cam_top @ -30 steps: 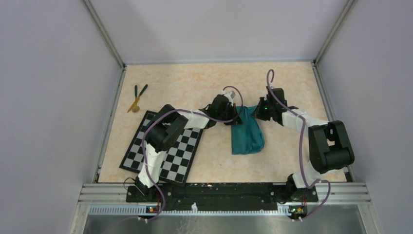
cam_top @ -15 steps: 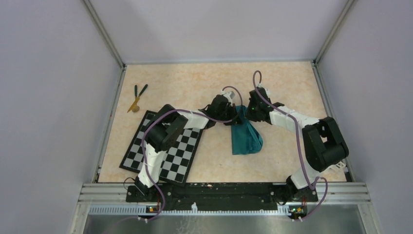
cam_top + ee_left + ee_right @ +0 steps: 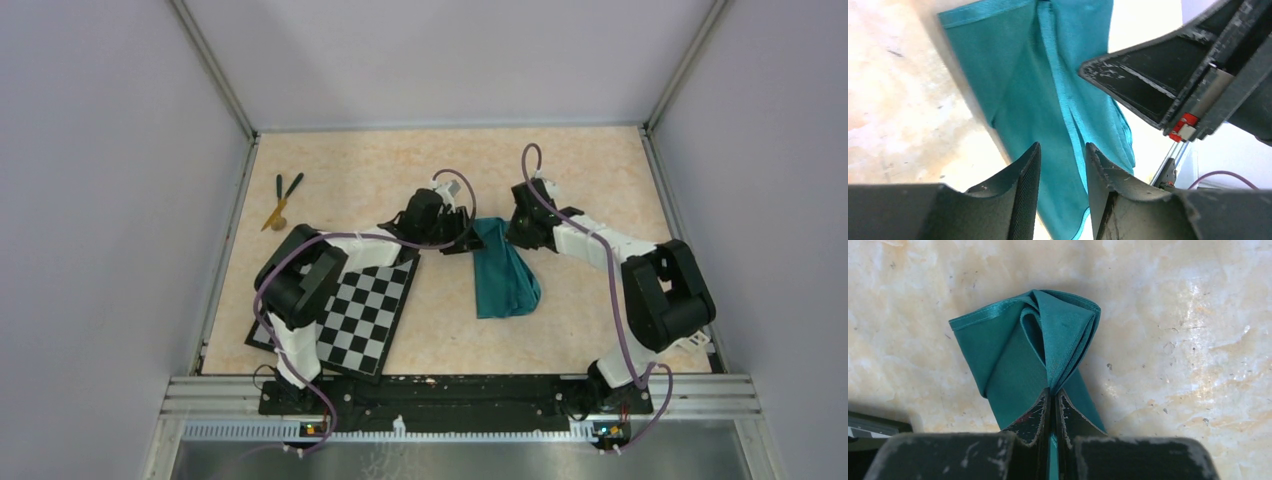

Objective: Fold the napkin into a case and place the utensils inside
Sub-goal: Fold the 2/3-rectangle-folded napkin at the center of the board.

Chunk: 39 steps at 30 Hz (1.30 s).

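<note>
The teal-green napkin (image 3: 503, 271) lies folded and bunched in the middle of the table, its far end lifted. My right gripper (image 3: 1053, 390) is shut on that far edge, the folds pinched between its fingertips. In the top view the right gripper (image 3: 512, 228) sits at the napkin's far right corner. My left gripper (image 3: 464, 236) is open just left of the cloth, apart from it. From the left wrist, the napkin (image 3: 1048, 85) shows beyond the parted fingers (image 3: 1023, 175). The utensils (image 3: 282, 199), two dark green sticks and a tan one, lie at the far left.
A black-and-white checkerboard mat (image 3: 358, 311) lies at the near left under the left arm. Metal rails and grey walls bound the table. The right arm's purple cable (image 3: 530, 165) loops above the napkin.
The left gripper has opened, let go of the napkin's corner and drawn back to the left. The right gripper brought its held edge leftward, narrowing the cloth.
</note>
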### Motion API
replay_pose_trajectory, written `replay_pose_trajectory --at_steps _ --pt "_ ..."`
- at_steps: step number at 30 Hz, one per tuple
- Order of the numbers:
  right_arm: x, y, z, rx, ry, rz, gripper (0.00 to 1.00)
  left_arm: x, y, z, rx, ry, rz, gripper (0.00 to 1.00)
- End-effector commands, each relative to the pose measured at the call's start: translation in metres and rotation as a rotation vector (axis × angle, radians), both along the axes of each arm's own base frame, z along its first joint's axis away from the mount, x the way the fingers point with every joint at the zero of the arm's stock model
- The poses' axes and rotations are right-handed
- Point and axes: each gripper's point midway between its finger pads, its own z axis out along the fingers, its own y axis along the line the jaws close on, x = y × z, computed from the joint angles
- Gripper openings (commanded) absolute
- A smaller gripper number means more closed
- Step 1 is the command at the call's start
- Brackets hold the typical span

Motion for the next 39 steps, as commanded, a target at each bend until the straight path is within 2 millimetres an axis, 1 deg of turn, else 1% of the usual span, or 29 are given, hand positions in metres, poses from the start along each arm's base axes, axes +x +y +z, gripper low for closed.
replay_pose_trajectory --at_steps 1,3,6,8,11,16,22,26,30,32,35,39 --pt "0.009 0.004 0.01 -0.022 -0.017 -0.022 0.0 0.001 0.007 -0.011 -0.004 0.043 0.015 0.45" --pt "0.008 0.004 0.009 -0.041 -0.013 -0.028 0.0 0.005 0.003 -0.021 0.006 0.054 0.015 0.45" --pt "0.006 0.008 0.009 -0.089 0.001 -0.032 0.0 0.008 -0.002 -0.038 0.015 0.085 0.007 0.41" --pt "0.006 0.009 0.009 -0.134 0.007 -0.042 0.0 0.009 -0.007 -0.043 -0.003 0.095 -0.001 0.36" --pt "0.006 0.015 0.011 -0.187 0.009 -0.056 0.0 0.008 -0.01 -0.053 -0.006 0.111 -0.002 0.26" --pt "0.001 0.024 0.009 -0.301 0.016 -0.091 0.0 0.004 -0.014 -0.06 -0.033 0.124 -0.018 0.16" --pt "0.003 0.034 -0.001 -0.383 0.044 -0.123 0.0 -0.002 -0.01 -0.059 -0.048 0.119 -0.028 0.14" --pt "0.003 0.035 -0.011 -0.388 0.048 -0.152 0.0 -0.004 -0.005 -0.054 -0.043 0.098 -0.03 0.18" --pt "0.002 0.037 -0.018 -0.353 0.044 -0.169 0.0 -0.008 0.003 -0.05 -0.048 0.088 -0.031 0.24" --pt "0.0 0.038 -0.021 -0.326 0.046 -0.183 0.0 -0.011 0.005 -0.043 -0.084 0.079 -0.047 0.31" --pt "0.001 0.044 -0.013 -0.278 0.044 -0.2 0.0 -0.016 0.009 -0.034 -0.106 0.046 -0.057 0.45" --pt "0.005 0.048 -0.004 -0.225 0.031 -0.229 0.0 -0.024 0.012 -0.028 -0.129 -0.001 -0.083 0.56"
